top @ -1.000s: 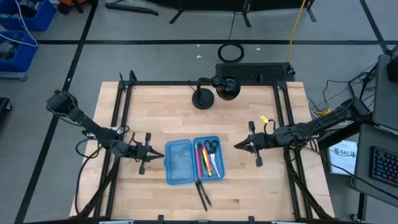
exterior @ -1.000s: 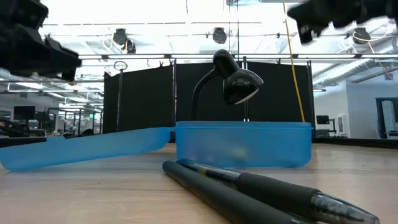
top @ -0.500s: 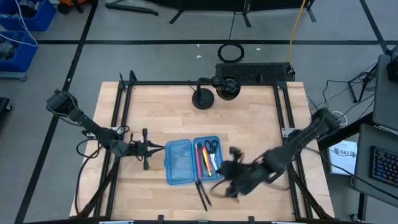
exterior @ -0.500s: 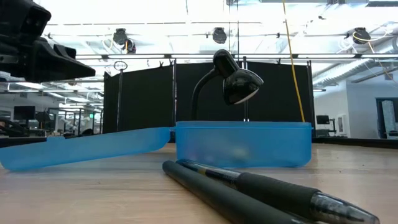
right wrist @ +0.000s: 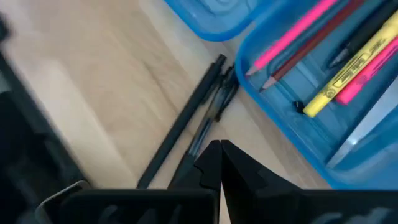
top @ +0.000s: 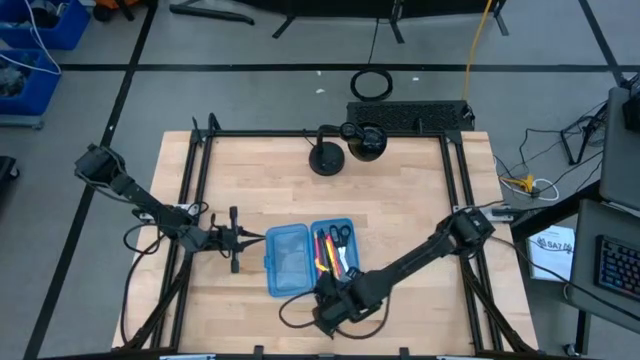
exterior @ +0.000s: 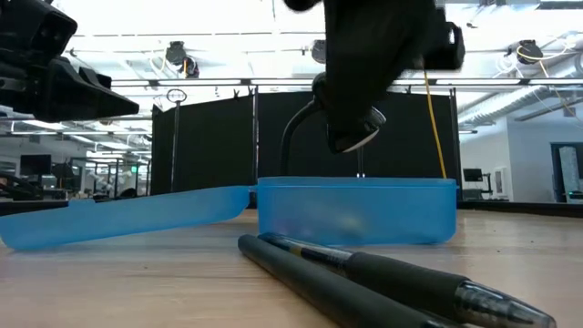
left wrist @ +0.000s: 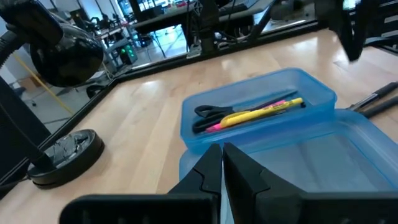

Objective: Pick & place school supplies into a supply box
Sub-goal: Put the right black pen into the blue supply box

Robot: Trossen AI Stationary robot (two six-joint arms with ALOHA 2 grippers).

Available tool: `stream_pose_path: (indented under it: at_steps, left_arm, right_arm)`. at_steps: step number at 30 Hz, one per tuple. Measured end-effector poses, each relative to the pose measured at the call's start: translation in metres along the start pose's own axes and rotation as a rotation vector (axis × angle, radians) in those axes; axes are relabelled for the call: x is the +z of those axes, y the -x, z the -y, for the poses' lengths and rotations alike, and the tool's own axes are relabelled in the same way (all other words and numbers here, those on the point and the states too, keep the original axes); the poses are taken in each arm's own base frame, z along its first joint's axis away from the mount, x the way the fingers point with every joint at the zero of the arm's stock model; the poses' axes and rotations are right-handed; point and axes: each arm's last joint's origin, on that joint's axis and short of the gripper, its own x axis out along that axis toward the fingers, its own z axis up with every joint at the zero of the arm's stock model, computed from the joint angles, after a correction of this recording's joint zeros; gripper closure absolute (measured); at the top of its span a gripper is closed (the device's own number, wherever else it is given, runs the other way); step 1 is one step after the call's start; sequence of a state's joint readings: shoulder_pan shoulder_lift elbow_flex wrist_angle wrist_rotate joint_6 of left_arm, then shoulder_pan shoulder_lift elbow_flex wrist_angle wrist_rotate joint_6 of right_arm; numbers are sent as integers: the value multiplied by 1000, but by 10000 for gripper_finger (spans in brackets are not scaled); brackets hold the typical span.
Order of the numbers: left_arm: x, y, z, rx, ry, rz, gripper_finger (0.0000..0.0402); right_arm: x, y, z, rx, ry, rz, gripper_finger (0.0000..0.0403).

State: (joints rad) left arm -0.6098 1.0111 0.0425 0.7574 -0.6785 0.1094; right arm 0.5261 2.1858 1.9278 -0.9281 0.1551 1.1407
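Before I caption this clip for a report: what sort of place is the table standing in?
Probably a robotics lab or workshop. The wooden table sits inside a black metal frame, black partition screens stand behind it under exposed ceiling beams, and more desks with monitors show beyond.

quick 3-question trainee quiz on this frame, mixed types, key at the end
1. True or false: the scissors lie inside the supply box.
2. Which gripper is over the two black pens on the table: (a) left gripper, (b) right gripper?
3. Fill in: both grippers' fingers are ____.

Key: 1 true. 2 b; the left gripper waits beside the box's empty lid half. 3 shut.
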Motion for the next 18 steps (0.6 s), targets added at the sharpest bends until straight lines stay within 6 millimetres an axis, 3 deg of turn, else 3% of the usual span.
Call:
stream_pose_path:
  at_steps: [3,10,18]
  left_arm:
    - [0,0,0,-1,8,1,380]
    - [-1,0,0,-1,-5,-9,380]
    - [-3,0,0,-3,-3,-24,380]
  right_arm:
    - [1,-13,2,-26,-34,-11,403]
    - [3,-12,-12,104,-114,42,403]
    - [-21,-4,-38,272,-193,60,403]
